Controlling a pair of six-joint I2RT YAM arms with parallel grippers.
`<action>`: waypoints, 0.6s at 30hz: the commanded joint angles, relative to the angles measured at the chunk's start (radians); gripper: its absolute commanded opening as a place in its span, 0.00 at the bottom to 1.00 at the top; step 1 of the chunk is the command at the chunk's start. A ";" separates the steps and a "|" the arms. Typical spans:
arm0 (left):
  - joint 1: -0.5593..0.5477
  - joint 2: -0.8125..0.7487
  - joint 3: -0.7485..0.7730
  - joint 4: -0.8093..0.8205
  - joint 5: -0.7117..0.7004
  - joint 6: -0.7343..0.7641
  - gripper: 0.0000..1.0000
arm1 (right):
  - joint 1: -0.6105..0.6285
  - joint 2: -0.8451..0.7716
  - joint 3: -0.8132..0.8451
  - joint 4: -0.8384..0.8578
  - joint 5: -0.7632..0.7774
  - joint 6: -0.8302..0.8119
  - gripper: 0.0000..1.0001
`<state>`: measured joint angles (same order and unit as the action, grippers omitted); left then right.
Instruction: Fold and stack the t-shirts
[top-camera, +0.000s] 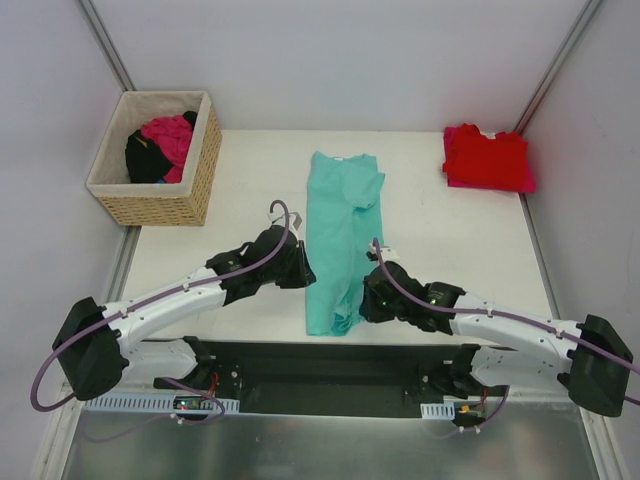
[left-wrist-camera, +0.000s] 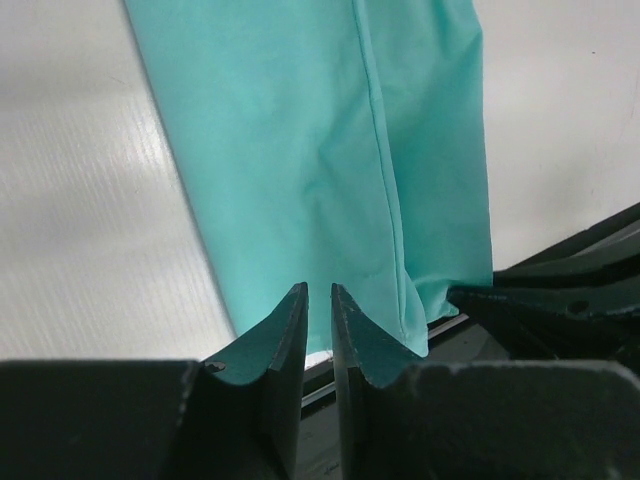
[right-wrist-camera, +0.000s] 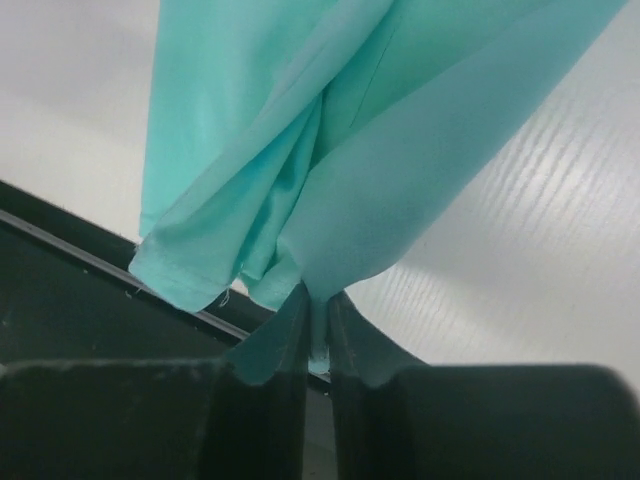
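Firstly, far left corner of the table (top-camera: 440, 250): wicker basket (top-camera: 160, 205), holding a pink garment (top-camera: 172, 135) heaped against a black garment (top-camera: 143, 160).

Left tool (top-camera: 303, 268) is held up at the left edge of the teal t-shirt (top-camera: 335, 230), near the hem end. From the left wrist, its fingers (left-wrist-camera: 285, 335) stand almost together with a slim gap between them. The cloth's bottom edge lies right at the tips; cannot tell whether any fabric is pinched.

Teal t-shirt lies mid-table, folded lengthwise into a long narrow strip. Collar is at the far end, one sleeve shows at the right, and the hem is just short of the near table edge.

Right tool (top-camera: 366, 292) is at the strip's right edge, also by the hem. From the right wrist, its fingers (right-wrist-camera: 285, 340) are clenched on a gathered bunch of teal cloth, with folds fanning up from the pinch.

Far right corner: red t-shirt (top-camera: 485, 155), folded to a rough rectangle, lying on a magenta t-shirt (top-camera: 525, 185) whose edge shows along the right side. This pile sits well apart from the teal one.
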<state>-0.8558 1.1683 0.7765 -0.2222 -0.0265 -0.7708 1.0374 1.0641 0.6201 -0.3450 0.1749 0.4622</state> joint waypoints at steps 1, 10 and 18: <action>0.003 0.033 0.040 0.000 0.025 0.019 0.15 | 0.052 -0.023 -0.008 -0.041 0.021 0.020 0.32; 0.001 0.080 0.066 0.015 0.071 0.021 0.15 | 0.073 -0.128 0.006 -0.242 0.172 0.038 0.73; 0.003 0.085 0.012 0.027 0.093 -0.019 0.16 | 0.072 -0.191 0.026 -0.316 0.270 0.030 0.77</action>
<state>-0.8558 1.2575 0.8047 -0.2153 0.0456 -0.7685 1.1080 0.8940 0.6075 -0.5922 0.3603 0.4900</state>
